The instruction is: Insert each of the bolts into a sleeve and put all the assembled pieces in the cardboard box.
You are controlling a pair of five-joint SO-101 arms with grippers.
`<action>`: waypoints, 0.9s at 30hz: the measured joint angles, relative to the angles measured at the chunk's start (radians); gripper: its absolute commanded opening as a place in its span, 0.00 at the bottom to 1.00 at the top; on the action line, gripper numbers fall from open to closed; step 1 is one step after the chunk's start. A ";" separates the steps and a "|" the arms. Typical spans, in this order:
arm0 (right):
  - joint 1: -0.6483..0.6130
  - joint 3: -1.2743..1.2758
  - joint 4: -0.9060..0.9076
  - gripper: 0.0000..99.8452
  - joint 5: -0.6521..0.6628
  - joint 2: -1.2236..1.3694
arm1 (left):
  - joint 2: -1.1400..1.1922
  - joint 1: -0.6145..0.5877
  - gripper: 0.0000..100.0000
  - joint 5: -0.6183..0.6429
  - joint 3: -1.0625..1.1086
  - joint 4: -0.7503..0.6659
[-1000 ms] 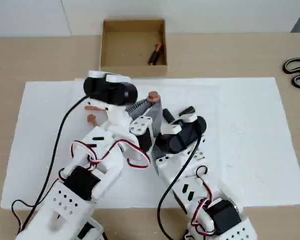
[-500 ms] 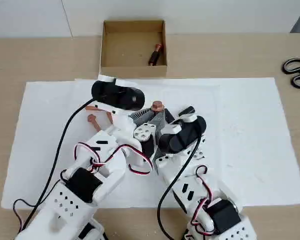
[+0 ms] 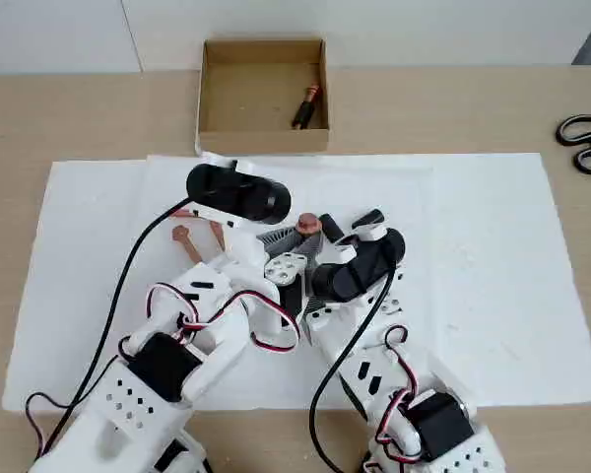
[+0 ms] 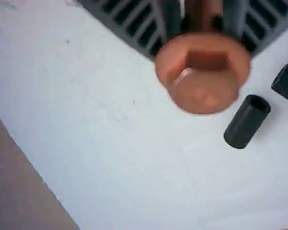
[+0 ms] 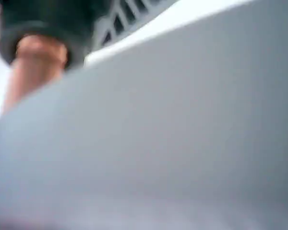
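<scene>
My left gripper (image 3: 305, 232) is shut on a copper bolt (image 3: 308, 225), held head-up over the white paper; its wide head (image 4: 201, 79) sticks out past the grey slatted fingers (image 4: 129, 24). A black sleeve (image 4: 246, 120) lies on the paper right beside the bolt (image 3: 330, 227), and a second black sleeve (image 4: 285, 84) lies a little farther off. My right gripper (image 3: 323, 254) is close against the bolt, tucked under its own camera housing. In the right wrist view the copper bolt (image 5: 33, 64) sticks out of a dark mass. The cardboard box (image 3: 213, 94) holds one assembled piece (image 3: 306, 106).
Three loose copper bolts (image 3: 182, 237) (image 3: 217, 233) lie on the paper left of the left arm. The white paper sheet (image 3: 492, 256) covers the table's middle. Scissors (image 3: 586, 138) rest at the far right edge. The two arms stand tight together.
My left arm has swung right and drawn back from the box, bringing the held bolt down beside the black sleeve and the right gripper. The right arm has barely moved.
</scene>
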 measured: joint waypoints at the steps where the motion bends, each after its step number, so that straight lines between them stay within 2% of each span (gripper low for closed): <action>1: 0.000 -0.002 0.000 0.00 0.000 0.000 | 0.000 0.000 0.00 0.000 0.000 0.009; 21: 0.000 -0.002 0.000 0.00 0.000 0.000 | -0.002 0.005 0.00 -0.041 0.012 0.021; 27: -0.002 -0.002 0.000 0.00 0.000 0.000 | -0.005 0.009 0.00 -0.043 0.012 0.064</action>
